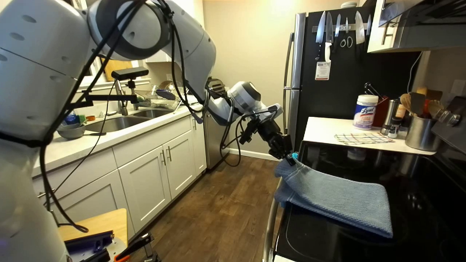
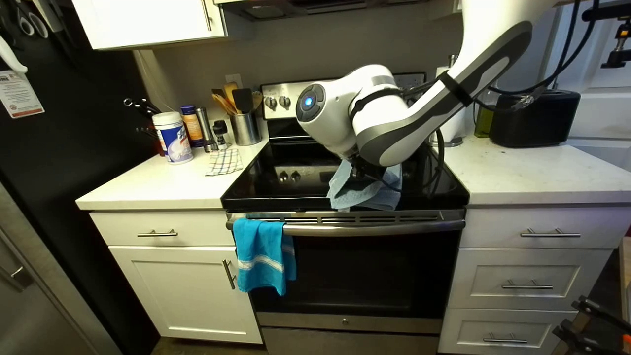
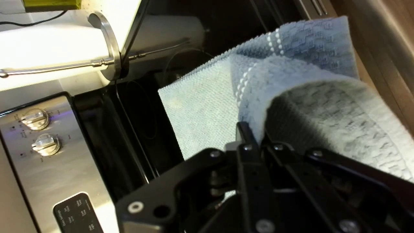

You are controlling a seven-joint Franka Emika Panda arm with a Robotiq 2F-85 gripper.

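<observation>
Pinching a fold of the blue towel (image 3: pixel 207 113), the gripper (image 3: pixel 257 137) has its fingers clenched together with the cloth between them. The towel lies on the black cooktop (image 2: pixel 266 175), just right of the middle and at the near edge in an exterior view, its gripped end raised and the remainder spread flat in layers. In the wrist view, dotted white stripes cross the cloth, and the shaded inside of the curled fold shows to the right of the fingers. Stove knobs (image 3: pixel 45 144) sit at the left there, with a paper roll (image 3: pixel 55 48) above them. At the left end of the oven handle (image 2: pixel 374 230) hangs a turquoise towel (image 2: pixel 261 251). The left counter (image 2: pixel 143 185) bears a wipes tub (image 2: pixel 172 138), a checked cloth (image 2: pixel 224 161) and a metal crock (image 2: pixel 246 129) of utensils; a black toaster (image 2: pixel 535 118) stands on the right counter (image 2: pixel 522 172). In an exterior view, knives (image 1: pixel 329 29) line the fridge (image 1: pixel 349 83) on the far side, and a sink (image 1: pixel 118 124) lies at the left.
</observation>
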